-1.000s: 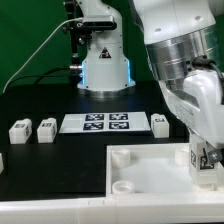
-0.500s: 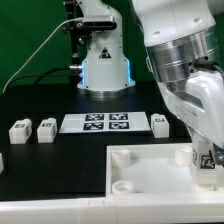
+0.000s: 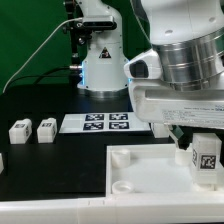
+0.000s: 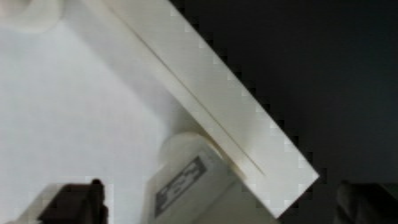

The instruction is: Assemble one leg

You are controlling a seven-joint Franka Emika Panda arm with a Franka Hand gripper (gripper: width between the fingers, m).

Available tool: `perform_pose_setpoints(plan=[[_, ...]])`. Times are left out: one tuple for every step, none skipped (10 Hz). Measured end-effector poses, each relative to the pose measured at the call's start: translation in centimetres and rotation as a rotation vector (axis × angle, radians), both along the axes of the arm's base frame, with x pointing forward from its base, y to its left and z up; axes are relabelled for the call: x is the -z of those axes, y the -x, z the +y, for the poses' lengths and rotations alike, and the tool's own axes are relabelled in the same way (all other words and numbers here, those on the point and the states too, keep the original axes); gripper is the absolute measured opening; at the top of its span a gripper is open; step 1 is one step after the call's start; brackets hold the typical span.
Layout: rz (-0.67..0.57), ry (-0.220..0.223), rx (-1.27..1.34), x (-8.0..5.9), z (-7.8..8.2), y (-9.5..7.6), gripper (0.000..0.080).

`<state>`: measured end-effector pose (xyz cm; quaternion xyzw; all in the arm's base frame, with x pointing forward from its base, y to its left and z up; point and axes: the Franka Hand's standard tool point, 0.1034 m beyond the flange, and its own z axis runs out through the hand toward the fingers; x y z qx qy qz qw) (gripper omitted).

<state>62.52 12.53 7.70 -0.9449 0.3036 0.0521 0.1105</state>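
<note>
One leg (image 3: 207, 158), a small white block with its tag facing the camera, stands upright on the near right corner socket of the large white panel (image 3: 150, 180). My gripper (image 3: 206, 148) straddles this leg from above. In the wrist view the leg (image 4: 192, 188) sits between the dark fingers (image 4: 75, 203), with a strip of white panel (image 4: 89, 100) showing between finger and leg, so the jaws stand open around it. Two more legs (image 3: 20, 129) (image 3: 45, 129) lie on the black table at the exterior view's left.
The marker board (image 3: 100, 122) lies flat behind the panel. Round sockets (image 3: 120, 155) (image 3: 122, 186) show at the panel's left corners. Part of another white piece (image 3: 2, 160) shows at the left edge. The robot base (image 3: 103, 65) stands at the back.
The wrist has turned sharply around the leg, so the hand now shows broadside. The leg stays on the corner socket, its tag now fully visible.
</note>
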Motion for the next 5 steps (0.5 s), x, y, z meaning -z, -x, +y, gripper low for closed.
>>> perform_pose_setpoints(plan=[[-0.026,0.016,-0.117,-0.01,0.03,0.00,0.0649],[-0.058,0.077,-0.293,-0.02,0.35,0.02,0.0649],[-0.077,0.078,-0.400,0.07,0.54,0.10,0.0649],[-0.109,0.086,-0.528,0.05,0.31,-0.08,0.0649],[-0.148,0.094,-0.655,0.02,0.19,-0.35,0.0649]])
